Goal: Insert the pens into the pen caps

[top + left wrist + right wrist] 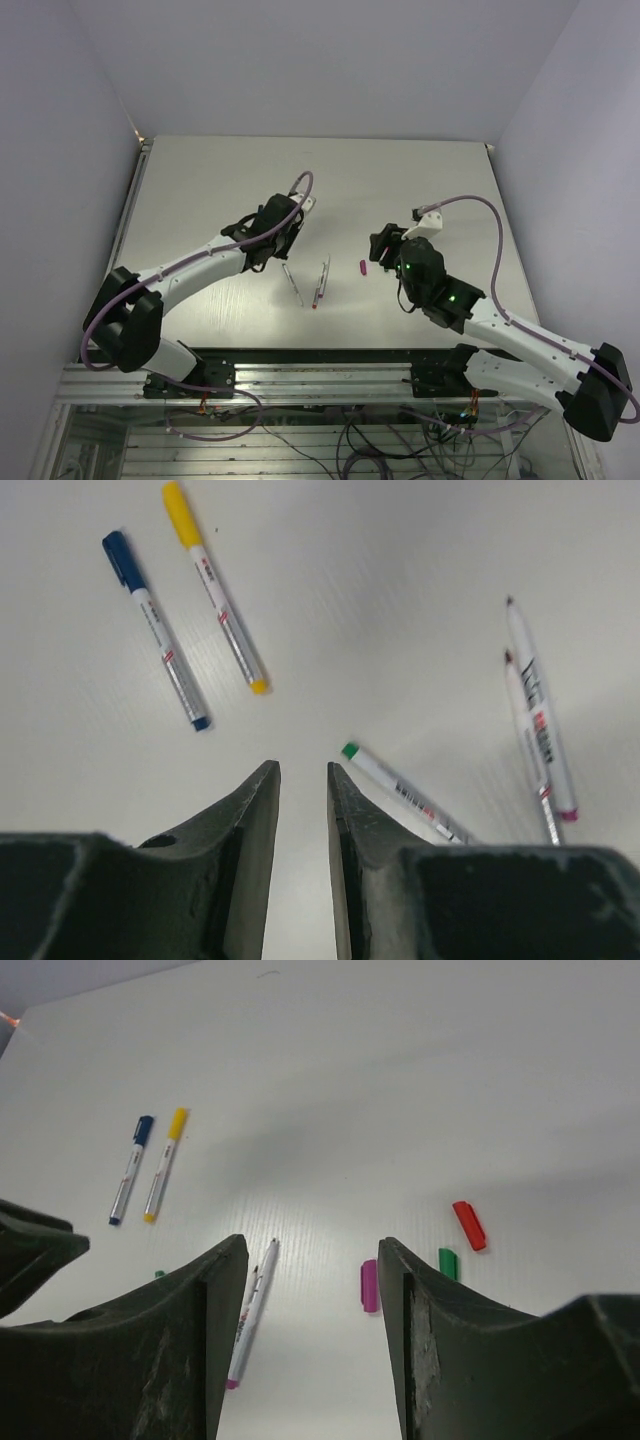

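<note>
Two pens wear their caps: a blue-capped pen (155, 630) and a yellow-capped pen (215, 590), lying side by side ahead of my left gripper (302, 767). Its jaws stand a narrow gap apart with nothing between them. A green-ended pen (400, 785) lies just right of it, and two more uncapped pens (535, 710) lie together further right. My right gripper (312, 1242) is open and empty above the table. The magenta cap (370, 1286) lies just inside its right finger, with the green cap (447, 1262) and red cap (468, 1225) beyond. A magenta-ended pen (250, 1310) lies by its left finger.
From above, the left gripper (275, 235) and right gripper (385, 250) face each other mid-table, with the loose pens (322, 283) and magenta cap (361, 266) between them. Purple cables (480, 215) loop off both arms. White walls enclose the table (330, 170).
</note>
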